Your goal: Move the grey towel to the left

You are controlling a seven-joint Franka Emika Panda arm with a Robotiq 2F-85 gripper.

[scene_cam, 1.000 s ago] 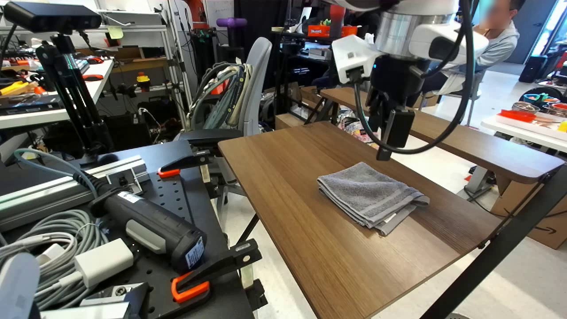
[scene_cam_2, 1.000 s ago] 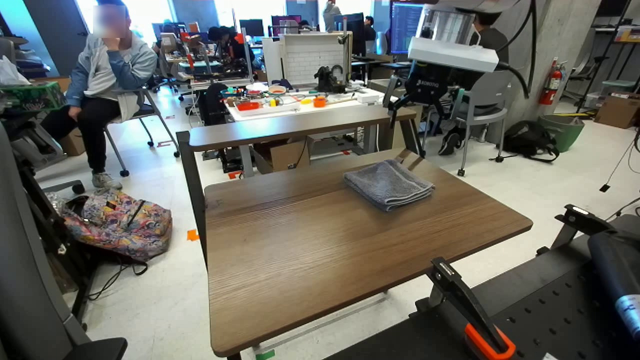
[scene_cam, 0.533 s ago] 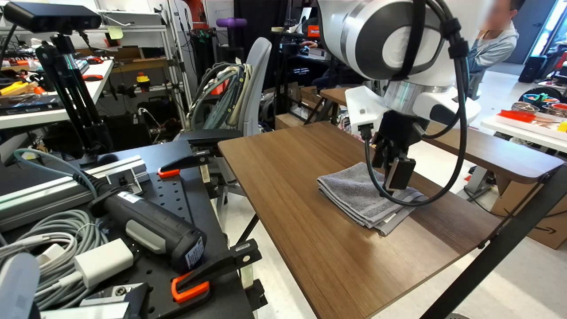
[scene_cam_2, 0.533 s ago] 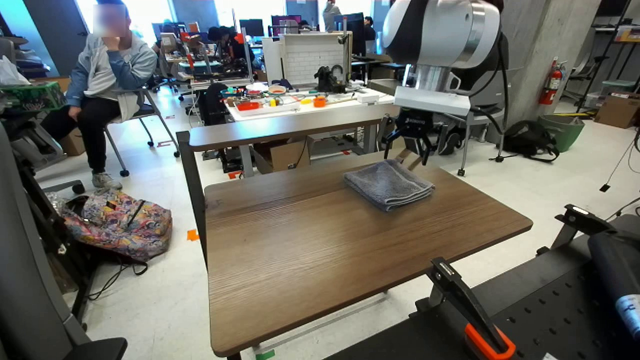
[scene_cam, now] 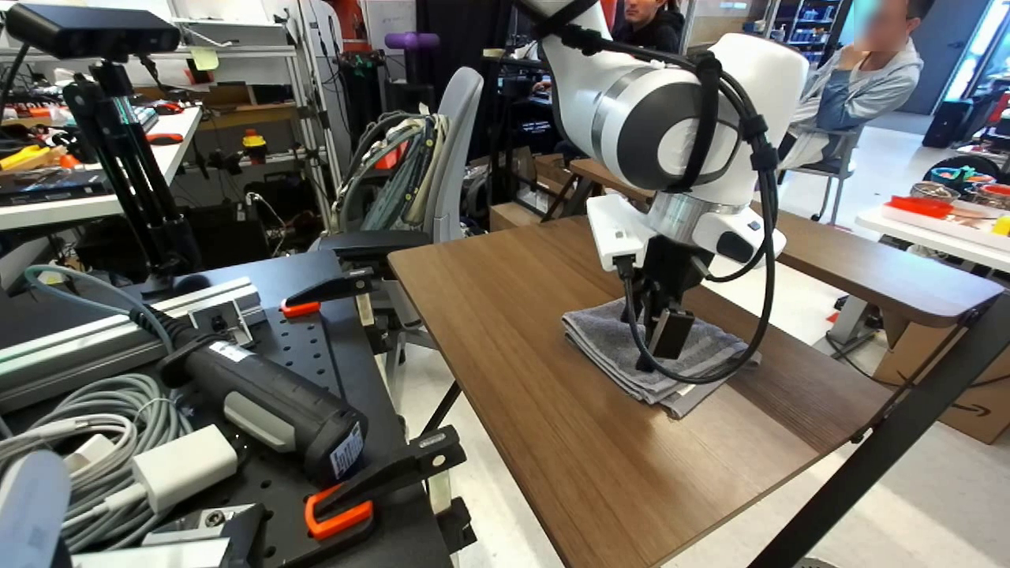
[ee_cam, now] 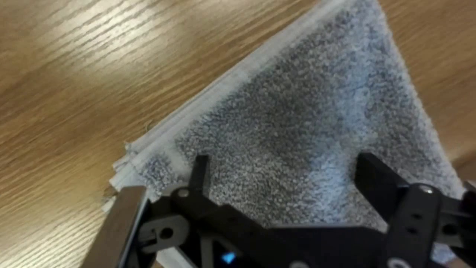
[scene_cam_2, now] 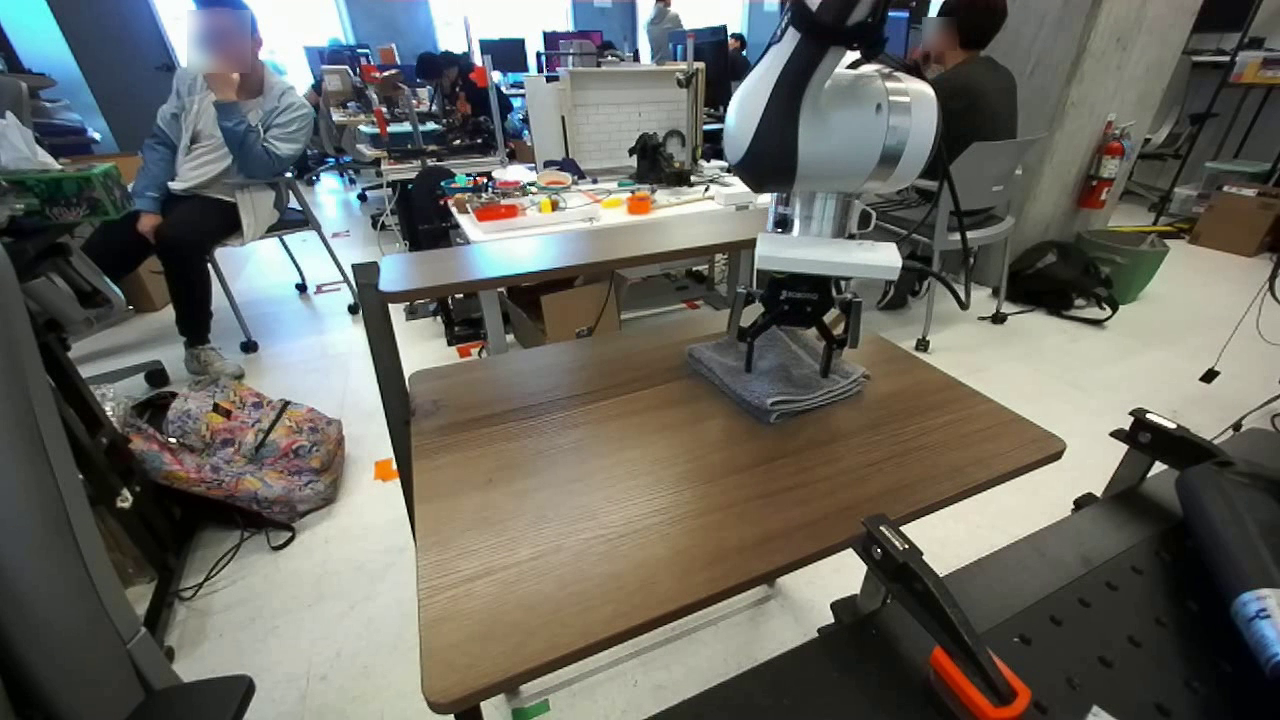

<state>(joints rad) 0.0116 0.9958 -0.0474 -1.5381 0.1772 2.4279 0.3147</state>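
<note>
Grey towel lies folded, nubbly but smooth-hemmed.

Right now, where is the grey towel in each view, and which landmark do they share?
In an exterior view: grey towel, right of and below centre.
In an exterior view: grey towel, right of centre, near mid-height.
Wrist view: grey towel, across the middle, reaching the top edge.
Shared landmark: the open gripper over it.

I'm viewing a brown wood-grain counter, rounded at the corners. Grey towel is lying on it in an exterior view, folded in layers, sitting nearer the far edge. Wrist view: counter is shining pale in patches.
</note>
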